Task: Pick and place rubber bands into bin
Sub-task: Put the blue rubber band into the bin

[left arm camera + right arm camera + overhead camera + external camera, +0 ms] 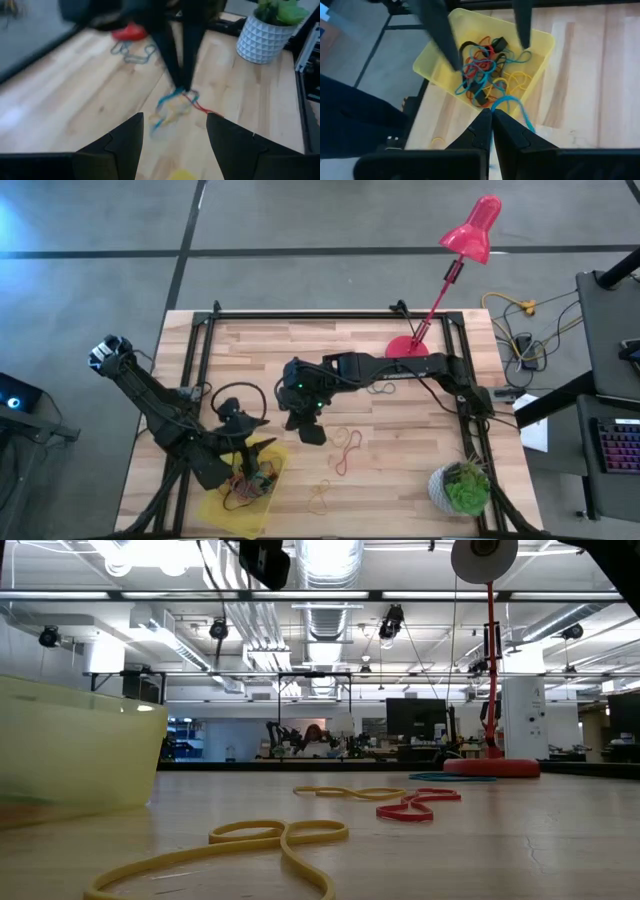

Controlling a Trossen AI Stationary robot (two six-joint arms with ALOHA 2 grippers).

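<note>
We have the right gripper (491, 116) pinched together on a blue band (512, 106); in the right wrist view the band arches over from the fingertips and hangs down to the right, in front of the bin (543, 55), which fills the upper middle, and by our reckoning the coming move is the left gripper reaching to take the band from the right one. In the high view the right gripper (310, 430) sits centre frame and the bin (270, 455) lower left, near each other; the left gripper (258, 477), fingers apart and holding nothing, hangs over the bin, so we judge it the closer arm but not the loaded one. The bin is translucent yellow, shallow, already holding a tangle of red, blue, yellow and dark loops; loose bands (345, 450) lie on the table (400, 480) right of it, lower centre, thin and limp; the low view shows a yellow one (250, 840) and a red one (415, 805) lying flat.
</note>
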